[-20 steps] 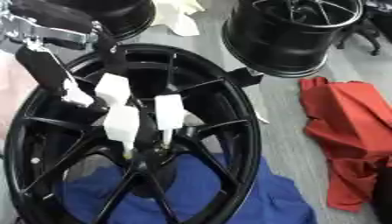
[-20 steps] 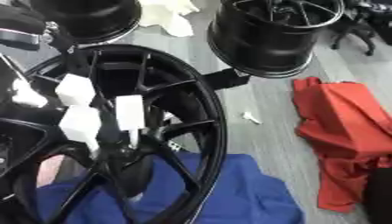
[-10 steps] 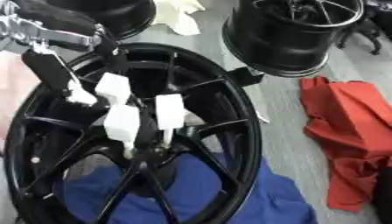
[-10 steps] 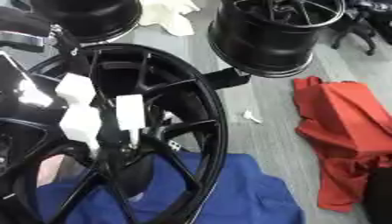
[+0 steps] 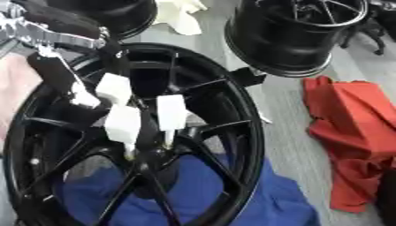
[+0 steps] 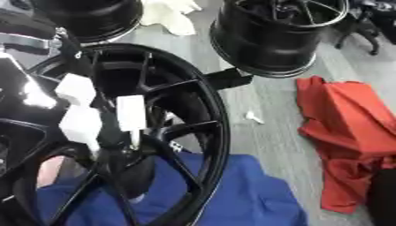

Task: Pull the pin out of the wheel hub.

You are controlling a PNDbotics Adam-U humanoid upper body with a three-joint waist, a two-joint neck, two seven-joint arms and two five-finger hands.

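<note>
A large black spoked wheel hub (image 5: 232, 110) lies flat on a blue cloth (image 5: 224, 198). My left hand (image 5: 123, 123) comes in from the upper left and reaches down towards the wheel's centre. White blocks stand together over the centre boss. A thin pale pin (image 5: 168, 140) shows just under them. The pin's lower end shows at the hub centre. A dark shape (image 6: 383, 194) at the lower right edge may be my right hand; too little of it shows.
A second black wheel (image 5: 298, 31) stands at the back right and a third (image 6: 89, 17) at the back left. A red cloth (image 5: 352, 132) lies on the grey floor to the right. White rag (image 5: 179, 15) at the back. A small white scrap (image 6: 253, 116) lies beside the rim.
The hand stays near the hub centre with its fingers open in the same place. The forearm has shifted only slightly.
</note>
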